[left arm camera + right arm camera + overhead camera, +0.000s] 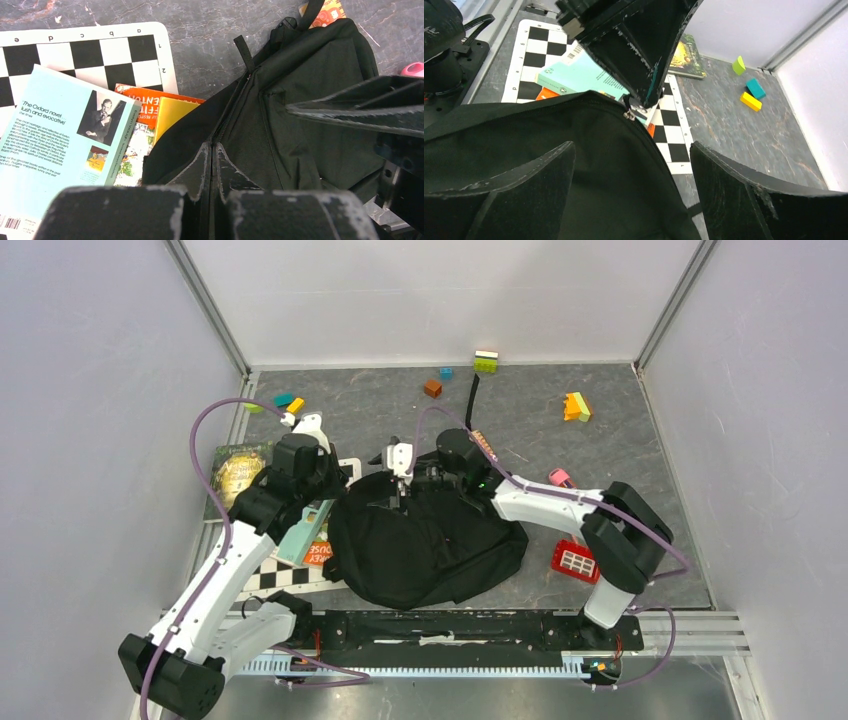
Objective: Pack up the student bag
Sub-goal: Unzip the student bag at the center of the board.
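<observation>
The black student bag (420,540) is in the middle of the table, its zipper edge held up, one strap (472,400) stretched toward the back. My left gripper (345,490) is shut at the bag's upper left edge. In the left wrist view its tips (212,150) meet on the zipper line. In the right wrist view its tip pinches at the silver zipper pull (629,114). My right gripper (400,485) is open, its jaws (631,150) spread wide over the bag's (574,165) fabric by the zipper. One of its fingers (360,107) shows in the left wrist view.
A teal book (60,130) and an orange book (150,100) lie on a chessboard (290,575) left of the bag. A green book (240,468) is at far left. A red item (575,562) and a pink one (560,477) lie right. Coloured blocks (577,407) are scattered at the back.
</observation>
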`<act>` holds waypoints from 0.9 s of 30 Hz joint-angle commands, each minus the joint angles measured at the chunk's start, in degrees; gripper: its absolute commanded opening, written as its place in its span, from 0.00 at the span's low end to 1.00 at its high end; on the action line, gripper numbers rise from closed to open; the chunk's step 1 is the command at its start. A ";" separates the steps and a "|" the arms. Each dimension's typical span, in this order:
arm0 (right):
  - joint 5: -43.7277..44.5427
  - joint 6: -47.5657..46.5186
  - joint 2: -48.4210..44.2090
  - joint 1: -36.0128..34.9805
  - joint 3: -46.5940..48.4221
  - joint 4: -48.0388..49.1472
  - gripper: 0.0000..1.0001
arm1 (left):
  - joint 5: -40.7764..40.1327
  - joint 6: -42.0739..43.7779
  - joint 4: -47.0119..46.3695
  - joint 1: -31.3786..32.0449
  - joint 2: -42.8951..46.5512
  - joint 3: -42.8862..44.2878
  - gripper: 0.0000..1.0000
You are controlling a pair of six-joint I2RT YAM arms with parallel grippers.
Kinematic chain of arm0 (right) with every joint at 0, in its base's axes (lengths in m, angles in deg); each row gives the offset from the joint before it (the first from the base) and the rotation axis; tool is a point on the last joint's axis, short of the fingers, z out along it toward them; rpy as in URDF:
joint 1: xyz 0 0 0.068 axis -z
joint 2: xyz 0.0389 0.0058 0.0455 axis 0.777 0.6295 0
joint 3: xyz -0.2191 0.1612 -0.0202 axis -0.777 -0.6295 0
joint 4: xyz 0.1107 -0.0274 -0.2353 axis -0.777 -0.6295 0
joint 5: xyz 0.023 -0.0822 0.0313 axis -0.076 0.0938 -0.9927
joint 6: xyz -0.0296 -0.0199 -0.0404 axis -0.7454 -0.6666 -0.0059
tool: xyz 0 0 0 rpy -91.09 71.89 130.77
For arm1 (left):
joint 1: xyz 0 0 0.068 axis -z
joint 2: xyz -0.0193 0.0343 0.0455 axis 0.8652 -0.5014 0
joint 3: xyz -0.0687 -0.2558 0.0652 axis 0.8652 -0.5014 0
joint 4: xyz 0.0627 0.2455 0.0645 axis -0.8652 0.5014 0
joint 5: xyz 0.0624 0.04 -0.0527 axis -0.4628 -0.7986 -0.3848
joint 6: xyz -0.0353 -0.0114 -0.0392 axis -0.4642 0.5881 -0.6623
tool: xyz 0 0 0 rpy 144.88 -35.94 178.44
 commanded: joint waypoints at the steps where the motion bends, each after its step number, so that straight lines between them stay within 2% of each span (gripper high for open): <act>1: -5.89 -2.12 4.84 -0.01 7.38 -1.72 0.89 | 1.91 -0.49 -0.49 -0.22 1.38 0.21 0.02; 4: -6.01 -1.90 8.71 -0.28 9.81 -2.48 0.85 | 2.66 -0.58 -0.38 -0.14 1.73 -0.05 0.02; 8: -5.29 -2.08 12.60 -0.36 13.65 -4.22 0.70 | 2.81 -0.23 -0.21 -0.19 2.10 0.02 0.02; 15: -3.23 -2.34 16.98 -0.36 18.58 -6.26 0.54 | 4.22 0.93 -0.06 -0.18 2.45 0.54 0.02; 17: -2.19 -0.94 18.34 -0.28 20.33 -6.66 0.47 | 4.39 1.65 -0.11 -0.21 2.65 0.64 0.02; 19: -1.53 -0.10 19.33 -0.27 22.24 -7.87 0.33 | 4.53 2.43 -0.02 -0.18 2.78 0.64 0.02; 20: -0.38 0.89 19.62 -0.28 23.03 -8.22 0.20 | 4.14 2.50 -0.08 -0.15 3.08 0.48 0.02; 22: 3.32 2.94 19.86 -0.31 24.08 -8.39 0.03 | 2.83 2.74 -0.16 -0.20 3.78 -0.08 0.02; 23: 5.53 3.62 19.77 -0.28 24.44 -8.51 0.00 | 1.82 2.85 -0.20 -0.14 4.27 -0.43 0.02; 27: 11.79 5.58 18.50 0.11 24.66 -8.23 0.00 | -4.21 1.72 -0.80 -0.16 6.99 -2.25 0.02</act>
